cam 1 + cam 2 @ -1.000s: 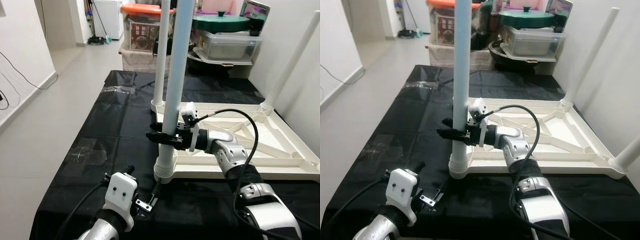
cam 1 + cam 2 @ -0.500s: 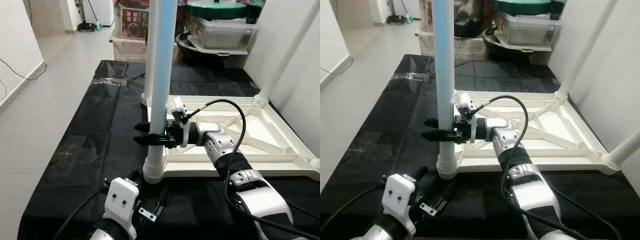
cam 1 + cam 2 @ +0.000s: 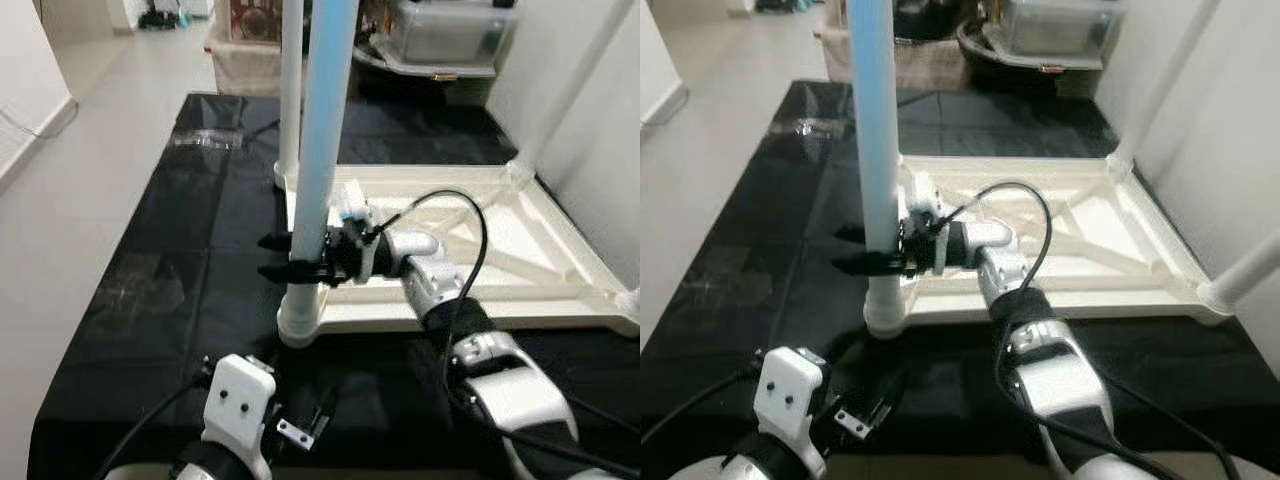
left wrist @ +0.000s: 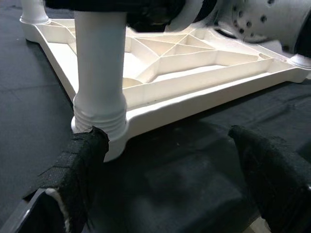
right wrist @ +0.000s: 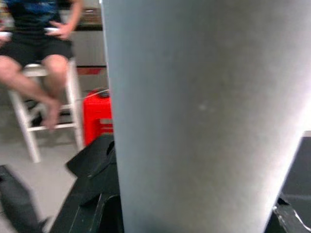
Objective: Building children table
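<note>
Right gripper [image 3: 283, 258] pinches the near table leg [image 3: 322, 150] low down, just above its socket in the upturned white tabletop [image 3: 520, 250] on the black sheet [image 3: 180, 250]; hollow plastic, probably light, stiff, slippery, best gripped low; left gripper [image 4: 170, 160] hangs spread.

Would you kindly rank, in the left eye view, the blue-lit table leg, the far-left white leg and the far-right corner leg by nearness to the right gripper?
1. Blue-lit table leg, in the right gripper.
2. Far-left white leg, just behind.
3. Far-right corner leg, across the tabletop.
</note>
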